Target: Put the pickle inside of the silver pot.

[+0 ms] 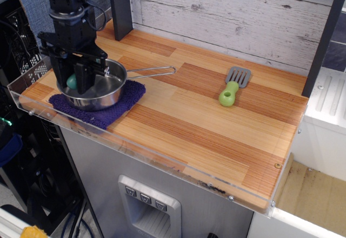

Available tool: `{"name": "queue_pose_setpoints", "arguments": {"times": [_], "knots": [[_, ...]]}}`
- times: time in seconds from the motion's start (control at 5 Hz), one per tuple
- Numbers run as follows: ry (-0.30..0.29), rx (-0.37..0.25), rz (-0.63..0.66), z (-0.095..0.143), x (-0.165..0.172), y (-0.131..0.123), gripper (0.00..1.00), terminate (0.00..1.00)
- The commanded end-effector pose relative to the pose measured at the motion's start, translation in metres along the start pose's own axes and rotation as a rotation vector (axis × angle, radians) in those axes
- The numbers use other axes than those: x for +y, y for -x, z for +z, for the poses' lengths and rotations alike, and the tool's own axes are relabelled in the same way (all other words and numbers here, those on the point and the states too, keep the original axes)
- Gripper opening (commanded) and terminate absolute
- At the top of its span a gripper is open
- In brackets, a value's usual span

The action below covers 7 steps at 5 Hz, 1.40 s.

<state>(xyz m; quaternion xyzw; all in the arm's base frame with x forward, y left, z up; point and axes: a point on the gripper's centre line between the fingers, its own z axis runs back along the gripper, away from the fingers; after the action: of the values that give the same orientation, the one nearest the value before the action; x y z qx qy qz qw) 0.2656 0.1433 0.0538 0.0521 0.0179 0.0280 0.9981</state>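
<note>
The silver pot [111, 86] sits on a purple cloth [127, 98] at the left end of the wooden counter, its wire handle [154, 71] pointing right. My gripper [72, 84] reaches down into the pot's left half, fingers pointing down. It is shut on the dark teal pickle [71, 80], which shows between the fingers, low inside the pot near its bottom. I cannot tell whether the pickle touches the bottom.
A grey spatula with a lime-green handle [231, 89] lies on the counter at the right. A clear acrylic rim [32, 105] runs along the counter's left and front edges. A dark post [120, 5] stands behind the pot against the plank wall.
</note>
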Motion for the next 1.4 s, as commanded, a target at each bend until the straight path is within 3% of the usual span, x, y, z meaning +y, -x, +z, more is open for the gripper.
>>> {"name": "queue_pose_setpoints", "arguments": {"times": [0.0, 0.4, 0.8, 1.2], "knots": [[0.018, -0.026, -0.001, 0.024, -0.007, 0.003, 1.0, 0.0], [0.08, -0.062, -0.016, 0.061, -0.008, 0.006, 1.0, 0.0], [0.141, -0.167, 0.004, 0.121, -0.021, 0.004, 1.0, 0.0], [0.088, -0.198, -0.001, 0.129, -0.04, -0.006, 1.0, 0.0]]}}
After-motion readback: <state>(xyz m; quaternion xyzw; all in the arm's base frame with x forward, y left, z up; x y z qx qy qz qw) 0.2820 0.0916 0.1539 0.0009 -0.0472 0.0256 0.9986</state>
